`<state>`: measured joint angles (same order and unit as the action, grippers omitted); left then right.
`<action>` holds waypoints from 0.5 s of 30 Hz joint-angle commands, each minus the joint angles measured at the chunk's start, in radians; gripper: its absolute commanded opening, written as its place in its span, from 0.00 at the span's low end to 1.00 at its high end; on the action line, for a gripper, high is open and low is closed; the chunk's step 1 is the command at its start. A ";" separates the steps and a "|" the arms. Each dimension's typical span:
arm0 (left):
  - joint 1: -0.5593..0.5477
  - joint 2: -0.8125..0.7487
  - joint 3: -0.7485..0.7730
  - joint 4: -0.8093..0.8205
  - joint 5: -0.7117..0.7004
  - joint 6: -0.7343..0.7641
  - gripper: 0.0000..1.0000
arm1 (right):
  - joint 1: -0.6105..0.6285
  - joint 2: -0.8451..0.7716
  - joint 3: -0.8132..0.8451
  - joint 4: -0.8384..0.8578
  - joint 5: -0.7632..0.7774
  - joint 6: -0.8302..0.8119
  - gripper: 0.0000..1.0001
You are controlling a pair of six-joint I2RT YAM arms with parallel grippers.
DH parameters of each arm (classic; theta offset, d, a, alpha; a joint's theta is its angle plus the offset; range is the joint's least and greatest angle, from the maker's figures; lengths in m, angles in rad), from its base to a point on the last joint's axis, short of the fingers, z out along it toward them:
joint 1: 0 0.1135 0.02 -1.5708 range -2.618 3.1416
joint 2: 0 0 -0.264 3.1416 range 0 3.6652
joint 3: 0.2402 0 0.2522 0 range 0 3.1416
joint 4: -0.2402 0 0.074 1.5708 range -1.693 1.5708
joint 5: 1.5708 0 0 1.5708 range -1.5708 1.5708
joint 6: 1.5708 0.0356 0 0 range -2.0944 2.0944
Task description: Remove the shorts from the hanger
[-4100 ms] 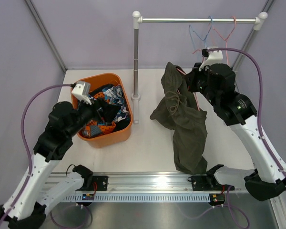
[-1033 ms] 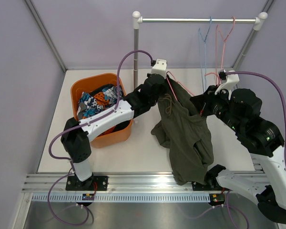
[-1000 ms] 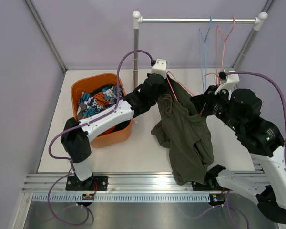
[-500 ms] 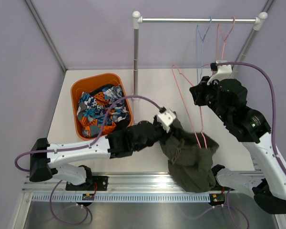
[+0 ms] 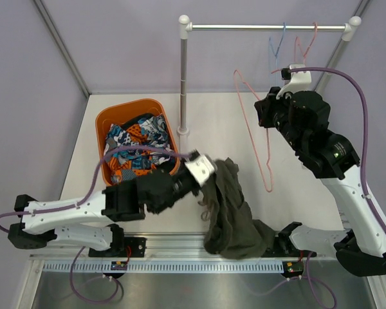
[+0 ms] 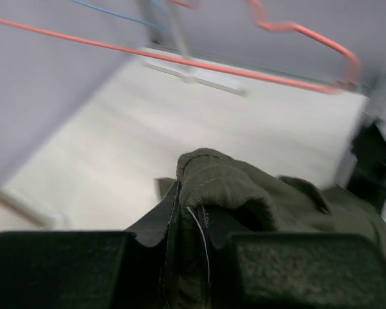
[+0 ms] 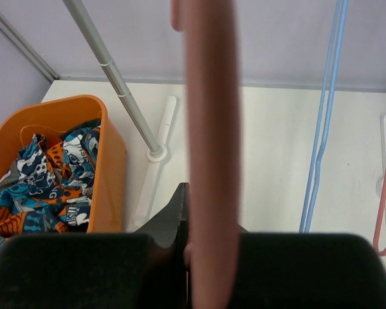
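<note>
Pale lilac walls point(image 5: 116, 45) close in the back and both sides; slim grey metal struts point(image 5: 60, 45) run down the rear corners; the cream table point(image 5: 212, 116) is evenly lit, with only soft shadows; a silver clothes rail point(image 5: 244, 28) with white end caps spans the back, its upright pole point(image 5: 183, 77) standing on the table; a ribbed aluminium track point(image 5: 167, 252) edges the near side.

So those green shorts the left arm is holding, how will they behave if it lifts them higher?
Probably floppy: the shorts sag in folds from the left gripper down to the table. Likely light for their size, since one pinch on a bunched edge holds them. They would probably lift clear rather than trail and drag.
</note>
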<state>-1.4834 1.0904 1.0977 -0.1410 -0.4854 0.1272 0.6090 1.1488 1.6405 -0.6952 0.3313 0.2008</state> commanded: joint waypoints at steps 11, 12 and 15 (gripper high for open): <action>0.465 0.232 1.023 0.020 -0.202 0.365 0.00 | 0.008 -0.083 0.025 -0.030 -0.003 0.009 0.00; 0.465 0.242 1.050 0.033 -0.205 0.385 0.00 | 0.008 -0.086 0.024 -0.032 -0.003 0.008 0.00; 0.469 0.246 1.052 0.101 -0.234 0.459 0.00 | 0.008 -0.104 0.010 -0.036 -0.003 0.002 0.00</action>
<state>-1.0206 1.3178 2.1246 -0.1425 -0.6701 0.4561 0.6086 1.0698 1.6424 -0.7387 0.3286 0.2043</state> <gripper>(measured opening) 0.129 0.091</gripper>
